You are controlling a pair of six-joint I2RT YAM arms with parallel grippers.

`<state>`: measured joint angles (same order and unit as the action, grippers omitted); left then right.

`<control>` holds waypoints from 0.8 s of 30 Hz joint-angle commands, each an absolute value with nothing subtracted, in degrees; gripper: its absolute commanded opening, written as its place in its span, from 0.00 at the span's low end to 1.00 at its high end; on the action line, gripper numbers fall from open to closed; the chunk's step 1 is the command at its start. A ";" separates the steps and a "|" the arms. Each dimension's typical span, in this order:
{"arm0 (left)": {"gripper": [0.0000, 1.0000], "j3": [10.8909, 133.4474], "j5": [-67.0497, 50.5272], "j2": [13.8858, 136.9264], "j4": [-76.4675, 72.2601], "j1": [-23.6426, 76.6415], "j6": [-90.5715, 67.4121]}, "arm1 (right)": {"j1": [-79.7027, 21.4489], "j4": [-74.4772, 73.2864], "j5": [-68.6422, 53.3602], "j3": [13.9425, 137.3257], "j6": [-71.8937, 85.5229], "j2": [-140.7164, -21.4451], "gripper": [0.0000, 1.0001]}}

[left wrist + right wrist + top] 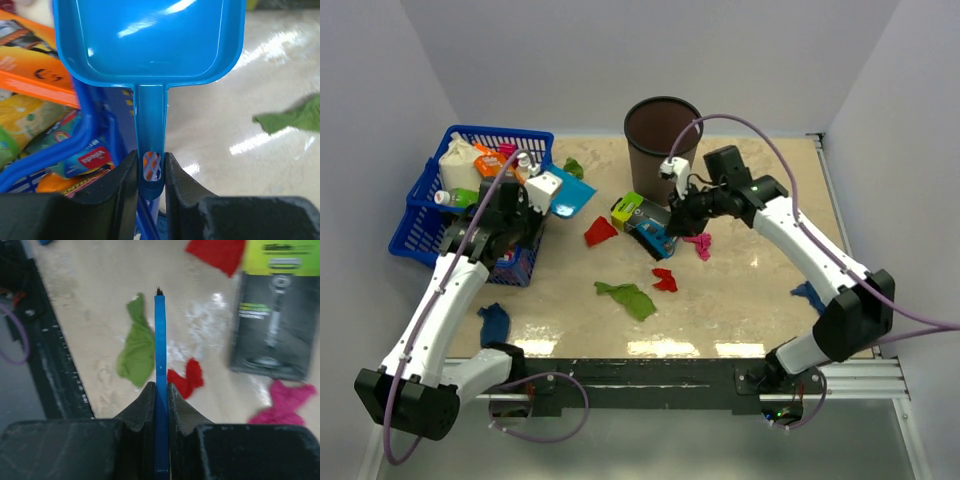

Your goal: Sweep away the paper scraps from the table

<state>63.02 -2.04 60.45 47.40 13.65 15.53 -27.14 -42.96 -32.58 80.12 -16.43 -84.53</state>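
Only wrist views show it: my left end effector (151, 161) clamps the dustpan (150, 40) handle, my right end effector (160, 388) pinches a blue hand brush.

top: fixed above and behind my arm bases, looking down over the whole worktop (740, 300) | left wrist: close behind my left tool (150, 157), sighting along the blue dustpan (150, 45) | right wrist: behind my right tool (160, 386), looking down its blue strip (159, 340) onto the worktop | top and right wrist share: green scrap (136, 352), black-and-lime box (272, 315)
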 commanded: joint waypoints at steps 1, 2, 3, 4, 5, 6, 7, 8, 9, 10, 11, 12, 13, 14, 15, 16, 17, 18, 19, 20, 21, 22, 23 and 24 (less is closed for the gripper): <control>0.00 67.31 5.18 62.57 40.79 12.13 9.85 | -30.23 -39.12 -48.23 78.15 -10.73 -87.87 0.00; 0.00 67.76 5.45 63.01 40.43 12.04 9.67 | -30.50 -38.76 -50.51 77.44 -8.90 -88.67 0.00; 0.00 68.20 5.62 63.28 39.99 12.04 9.49 | -30.50 -37.28 -52.10 76.82 -7.66 -89.29 0.00; 0.00 68.90 5.97 63.63 39.47 12.04 9.49 | -30.59 -36.66 -54.56 75.86 -6.60 -90.78 0.00; 0.00 69.17 6.06 63.89 39.29 12.04 9.14 | -31.02 -35.87 -55.28 75.50 -3.37 -91.49 0.00; 0.00 69.43 6.06 64.07 39.20 12.04 8.97 | -31.46 -34.21 -55.63 75.06 -1.86 -92.28 0.00; 0.00 69.78 5.80 64.25 39.29 11.95 8.88 | -31.99 -33.32 -55.46 74.36 -0.45 -92.81 0.00; 0.00 69.87 5.63 64.25 39.37 11.95 8.53 | -33.30 -32.35 -55.11 73.83 3.04 -93.77 0.00; 0.00 69.87 5.36 64.16 39.46 11.95 8.35 | -34.09 -31.56 -54.41 73.48 4.12 -94.21 0.00; 0.00 69.61 4.40 63.81 39.55 11.95 8.26 | -34.88 -30.60 -53.36 72.61 5.09 -94.74 0.00; 0.00 69.44 3.79 63.72 39.55 12.04 8.35 | -35.76 -29.89 -51.00 72.08 7.71 -95.53 0.00; 0.00 69.26 3.34 63.46 39.55 11.95 8.35 | -35.86 -28.93 -50.63 71.20 9.30 -95.89 0.00; 0.00 69.00 2.56 63.20 39.64 11.95 8.18 | -35.86 -27.70 -50.02 69.71 10.62 -96.50 0.00; 0.00 68.99 2.11 63.28 39.81 11.87 8.35 | -35.86 -27.95 -45.31 69.26 12.64 -96.94 0.00; 0.00 69.08 1.67 63.19 39.99 11.87 8.61 | -35.95 -27.86 -43.44 68.74 13.27 -97.29 0.00; 0.00 69.43 1.15 63.11 40.16 11.95 8.79 | -35.86 -28.04 -42.11 68.12 13.27 -97.29 0.00; 0.00 69.61 0.79 63.02 40.34 11.95 9.57 | -35.77 -28.56 -41.23 67.94 13.01 -97.29 0.00; 0.00 70.13 0.44 63.02 40.43 11.87 10.19 | -35.68 -29.78 -39.13 67.85 12.92 -97.03 0.00; 0.00 70.31 0.27 62.93 40.69 11.95 11.07 | -35.07 -30.14 -38.76 67.24 12.75 -96.60 0.00; 0.00 70.40 0.26 62.84 40.69 11.95 12.29 | -34.63 -30.58 -38.41 66.80 12.57 -96.07 0.00; 0.00 70.49 0.26 62.93 40.69 11.95 12.57 | -34.02 -31.80 -36.32 66.19 12.74 -94.76 0.00; 0.00 70.49 0.26 62.93 40.35 11.95 12.92 | -31.75 -32.34 -35.69 64.70 12.83 -93.88 0.00; 0.00 70.49 -0.95 62.84 40.25 11.95 13.44 | -30.25 -32.87 -34.99 63.73 13.09 -93.08 0.00; 0.00 70.40 -1.31 62.84 39.99 11.95 13.62 | -28.58 -34.44 -33.24 62.85 13.10 -92.38 0.00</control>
<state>67.75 1.15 64.23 42.46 12.38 11.33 -33.85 -31.48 -39.46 65.56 11.16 -97.32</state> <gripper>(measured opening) 0.284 0.109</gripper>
